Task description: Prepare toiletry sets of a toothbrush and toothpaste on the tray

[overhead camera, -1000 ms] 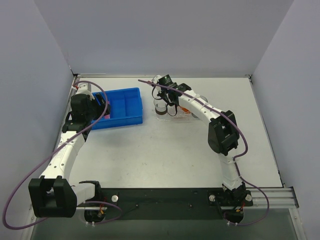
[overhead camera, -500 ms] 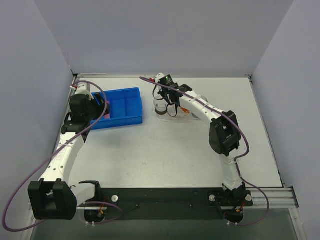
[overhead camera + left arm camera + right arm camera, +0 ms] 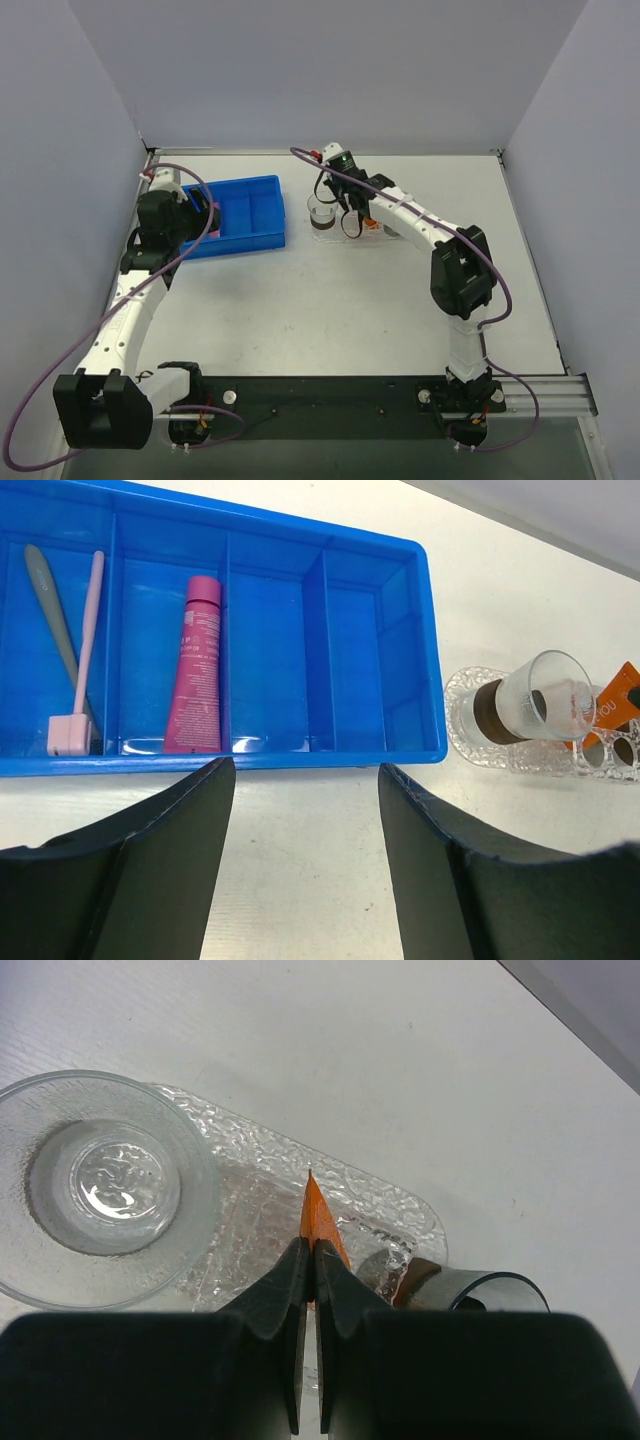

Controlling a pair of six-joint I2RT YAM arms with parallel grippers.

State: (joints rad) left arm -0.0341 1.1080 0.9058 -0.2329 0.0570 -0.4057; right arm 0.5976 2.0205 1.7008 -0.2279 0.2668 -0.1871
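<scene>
Hovering, jaws spread wide, at the blue plastic bin (image 3: 430, 650), the left gripper (image 3: 305, 770) faces the pink-magenta toothpaste tube (image 3: 195, 670) inside — ahead-left, lengthwise away; the right gripper (image 3: 308, 1250) pinches the orange tube (image 3: 320, 1215) over the clear bumpy tray (image 3: 265, 1165).

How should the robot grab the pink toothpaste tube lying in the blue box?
Probably best around its middle, coming straight down from above with the open left gripper. The pink toothpaste tube lies flat along a narrow slot of the blue bin, so fingers only fit beside its long sides. The middle looks fuller and easier to pinch than the flat crimped end.
</scene>
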